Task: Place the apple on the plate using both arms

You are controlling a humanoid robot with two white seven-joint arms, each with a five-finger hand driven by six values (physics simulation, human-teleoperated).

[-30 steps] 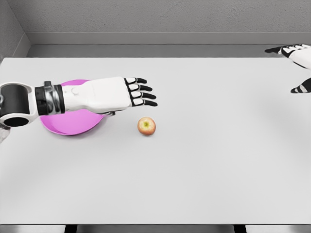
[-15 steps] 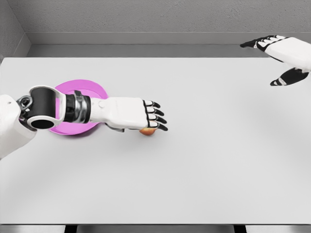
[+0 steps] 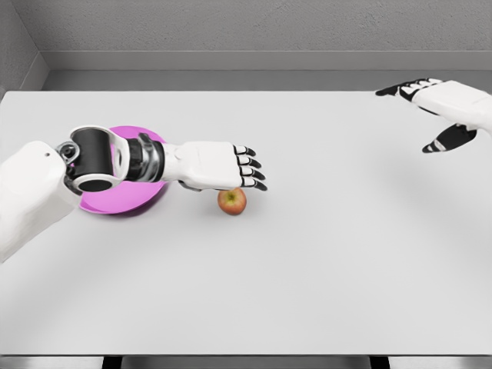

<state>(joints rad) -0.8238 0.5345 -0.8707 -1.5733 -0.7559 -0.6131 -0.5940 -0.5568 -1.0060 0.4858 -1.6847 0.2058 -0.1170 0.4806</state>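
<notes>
Uncovered apple [image 3: 231, 201] below left robot hand [image 3: 223, 167]

My worktop [image 3: 323, 261] is a plain pale grey slab that fills most of what I see, its far edge running along a grey wall and its near edge just above the bottom of the view. Two things lie directly on it, both in the left half. The plate [image 3: 123, 201], round and pink, sits near the left edge; my own arm crosses over it and hides much of its top. The apple [image 3: 232, 201], red and yellow, rests upright on the bare surface to the right of the plate, apart from it.
</notes>
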